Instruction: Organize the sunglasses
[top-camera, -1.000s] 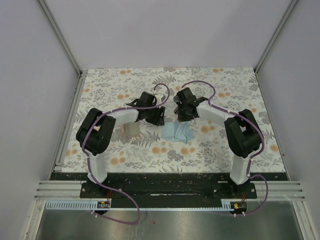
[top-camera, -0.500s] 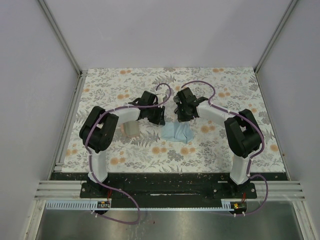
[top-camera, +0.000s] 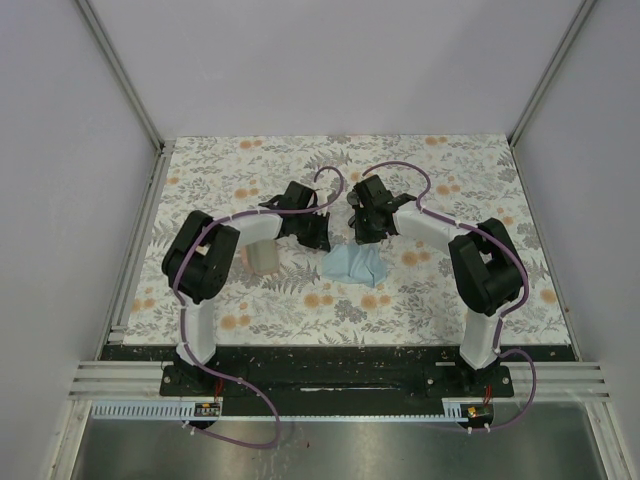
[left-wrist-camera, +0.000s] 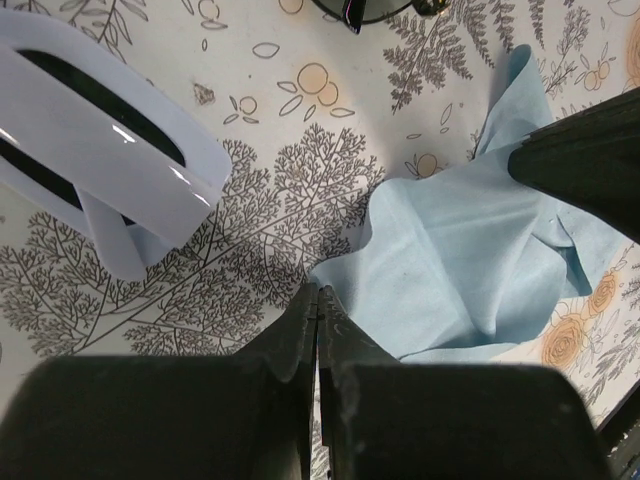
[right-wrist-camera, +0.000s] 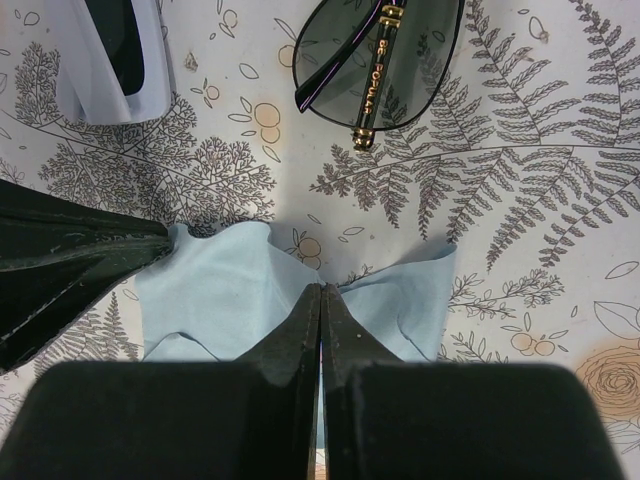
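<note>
Since a second ago the left claw (left-wrist-camera: 317, 295) has gone from half open to fully closed, and its arm has edged right. Folded, the thin-wire dark sunglasses (right-wrist-camera: 378, 60) lie flat on the fern-printed worktop (right-wrist-camera: 560, 200), just beyond a rumpled, soft, light blue cloth (left-wrist-camera: 470, 260). The glossy white-framed sunglasses (left-wrist-camera: 100, 140), broad and rounded, lie to the left, apart from the cloth. Both claws' tips meet at the cloth's edges. The right claw (right-wrist-camera: 321, 292) is closed too. Whether either pinches fabric, I cannot tell.
</note>
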